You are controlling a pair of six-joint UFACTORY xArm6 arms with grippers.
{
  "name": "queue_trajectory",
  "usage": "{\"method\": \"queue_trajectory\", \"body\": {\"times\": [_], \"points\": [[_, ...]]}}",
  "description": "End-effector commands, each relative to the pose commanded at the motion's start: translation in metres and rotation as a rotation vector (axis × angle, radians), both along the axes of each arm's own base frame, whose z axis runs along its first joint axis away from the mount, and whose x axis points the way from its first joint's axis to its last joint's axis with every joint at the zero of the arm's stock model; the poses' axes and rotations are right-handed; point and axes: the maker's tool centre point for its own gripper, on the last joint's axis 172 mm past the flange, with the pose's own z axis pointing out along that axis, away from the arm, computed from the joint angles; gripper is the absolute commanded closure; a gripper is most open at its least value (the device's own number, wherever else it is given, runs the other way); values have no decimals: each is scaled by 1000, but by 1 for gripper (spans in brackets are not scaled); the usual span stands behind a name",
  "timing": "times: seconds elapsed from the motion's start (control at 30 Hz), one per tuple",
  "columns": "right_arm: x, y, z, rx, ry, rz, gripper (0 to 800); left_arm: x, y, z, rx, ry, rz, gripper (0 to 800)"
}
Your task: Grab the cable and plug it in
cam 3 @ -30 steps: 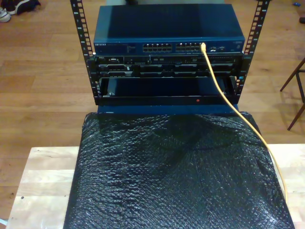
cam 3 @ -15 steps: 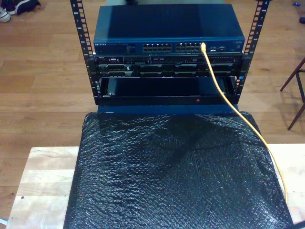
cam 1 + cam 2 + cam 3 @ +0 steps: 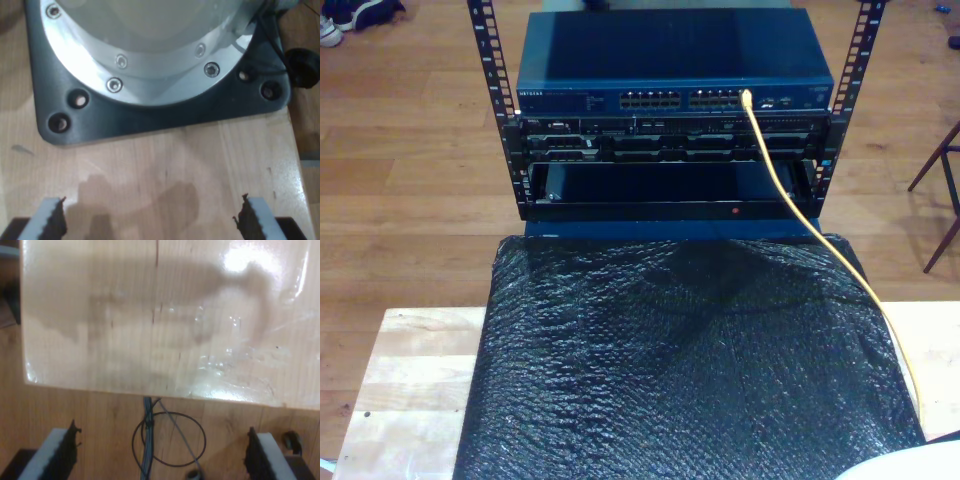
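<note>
My first gripper [image 3: 150, 220] stood with its jaws wide apart and nothing between them, hanging over the pale wooden tabletop [image 3: 165, 170] just short of a dark square base plate [image 3: 160, 117] that carried a bolted silver flange [image 3: 150, 65]. My second gripper [image 3: 162, 452] was likewise spread and empty, poised past the tabletop's edge above the wooden floor [image 3: 100, 430], where a thin black loop of wire [image 3: 170, 440] and a bundle of blue leads [image 3: 146, 440] lay.

Farther out, in the exterior view, the long thin orange-yellow network cable [image 3: 820, 235] ran from the 4 o'clock edge of the black bubble-textured mat [image 3: 690, 370] up toward 1 o'clock, where its tip sat at a port of the dark blue network switch [image 3: 675, 60], among the right-hand block of sockets. It looked already seated, though the plug itself was too small to make out.

I judged the cable light and limp along its run, prone to sag and swing, with a slick jacket; the plug's latch would be the fragile part. The sensible hold seemed to be just behind the plug, where a short stretch stays stiff enough to steer.

The black open-frame rack [image 3: 500, 110] held the switch on top, darker panel units [image 3: 670, 140] beneath it, and a shallow open bay [image 3: 670, 185] at the bottom with nothing I could discern inside.
</note>
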Motion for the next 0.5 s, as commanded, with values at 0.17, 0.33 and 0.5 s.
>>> {"method": "queue_trajectory", "body": {"times": [0.17,0.33,0.5], "points": [[-1,13,-17,45,4,10,1,0,0,0,0,0,0,0],[-3,14,-29,29,-7,25,0,0,0,0,0,0,0,0],[-4,18,-32,43,-10,13,0,0,0,0,0,0,0,0]]}}
